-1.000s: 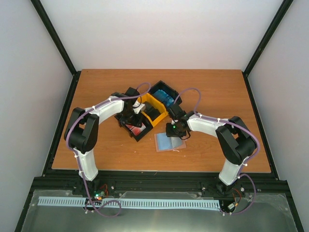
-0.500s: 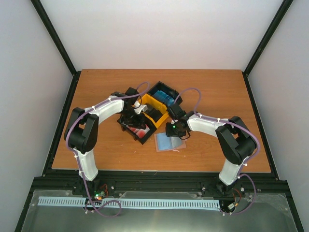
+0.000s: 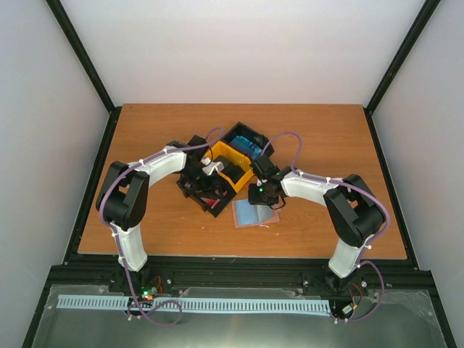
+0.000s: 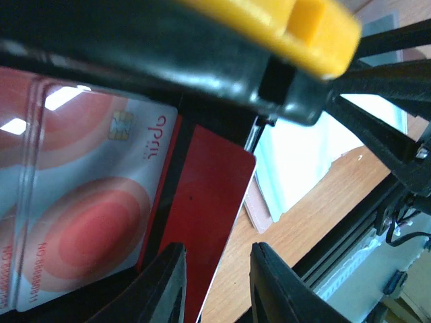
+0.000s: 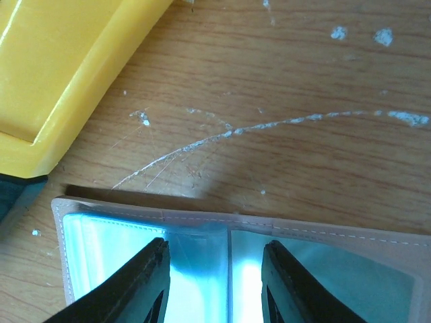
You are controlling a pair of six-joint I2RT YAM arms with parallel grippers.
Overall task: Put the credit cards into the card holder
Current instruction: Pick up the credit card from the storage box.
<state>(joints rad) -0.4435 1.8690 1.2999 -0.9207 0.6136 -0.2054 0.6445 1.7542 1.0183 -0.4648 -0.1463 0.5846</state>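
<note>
Change over last second: sideways shift of left tool (image 3: pixel 205 190) over black bin (image 3: pixel 215 209), centre of overhead view, narrowing onto edge of red card (image 4: pixel 209 195); gripped or not, cannot tell. Likely start of pick-up. Right tool (image 5: pixel 215 245) spread apart, astride fold of opened card holder (image 5: pixel 87 242) on surface (image 3: pixel 326 145), just lower right of bin. Beside red card, red-and-white card (image 4: pixel 87 195). Yellow bin (image 3: pixel 226 158) wall tight alongside, crowding lift-out.
</note>
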